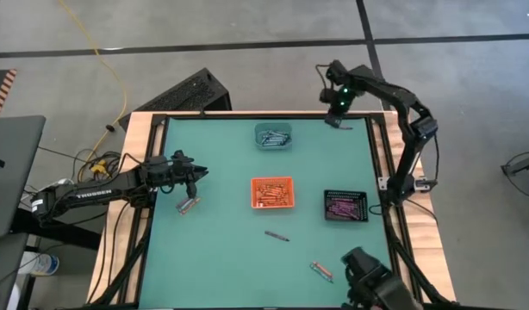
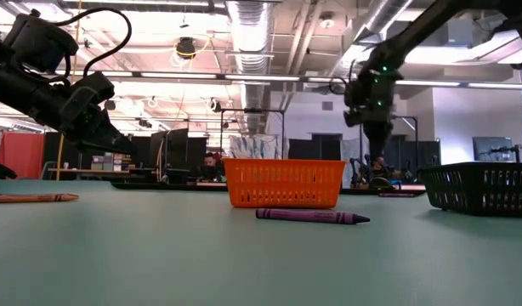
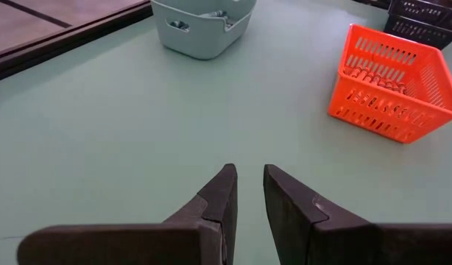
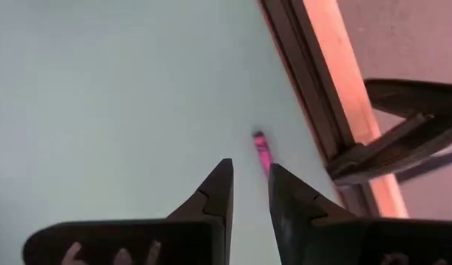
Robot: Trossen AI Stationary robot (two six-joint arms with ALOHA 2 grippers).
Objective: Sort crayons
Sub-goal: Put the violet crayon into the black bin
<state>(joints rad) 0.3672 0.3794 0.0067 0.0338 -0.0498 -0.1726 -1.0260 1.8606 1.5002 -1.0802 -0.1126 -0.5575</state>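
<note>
Three small trays stand on the green table: a teal one (image 1: 273,136) far, an orange one (image 1: 271,192) in the middle, a black one (image 1: 346,205) to the right, each holding crayons. Loose crayons lie flat on the table: a purple one (image 2: 312,217), an orange one (image 1: 321,270), a greyish one (image 1: 189,205), and a pink one (image 4: 263,153) by the far right corner. My right gripper (image 4: 249,182) hangs open above the pink crayon, pointing down, nothing between its fingers. My left gripper (image 3: 249,188) hovers open at the left, near the orange crayon.
A raised wooden rim (image 4: 325,81) with a dark inner frame runs close beside the pink crayon, and a clamp (image 4: 403,140) sits on it. Green table with loose crayons on it lies between the trays and the near edge.
</note>
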